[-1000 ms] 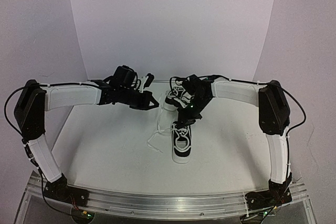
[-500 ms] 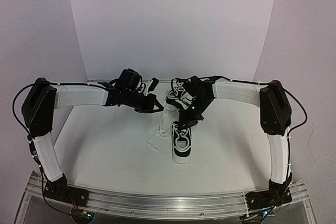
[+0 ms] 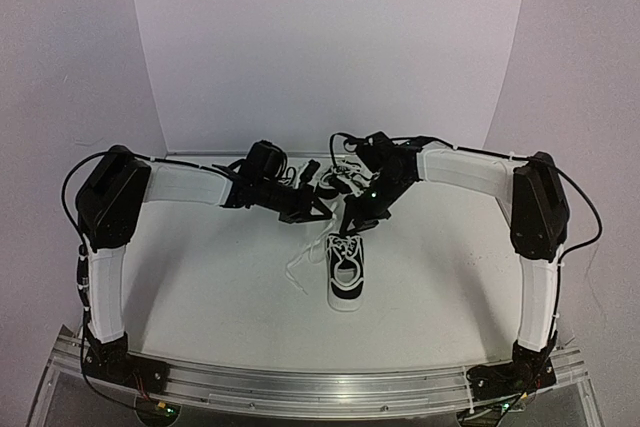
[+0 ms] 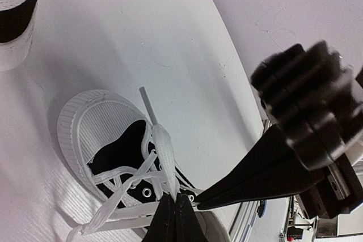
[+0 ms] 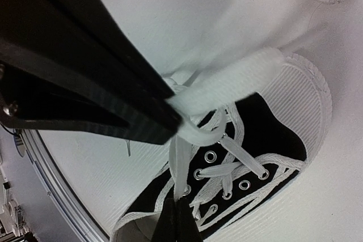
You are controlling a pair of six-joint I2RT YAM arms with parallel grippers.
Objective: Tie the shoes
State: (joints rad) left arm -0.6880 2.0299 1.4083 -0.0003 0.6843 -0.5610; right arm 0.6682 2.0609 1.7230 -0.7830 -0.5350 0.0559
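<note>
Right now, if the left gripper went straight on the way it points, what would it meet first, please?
Most likely the shoe: the left gripper, shut on a lace, points at its laced front just past the tips. The right gripper sits off to the side. Depth is unclear.

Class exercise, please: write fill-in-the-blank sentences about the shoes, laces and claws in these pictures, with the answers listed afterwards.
The left claw and the right claw each pinch a lace coloured ____.
Both claws are shut, not ____.
The table holds ____ shoes.
The shoes' cloth uppers are ____.
Missing words: white, open, two, black.
</note>
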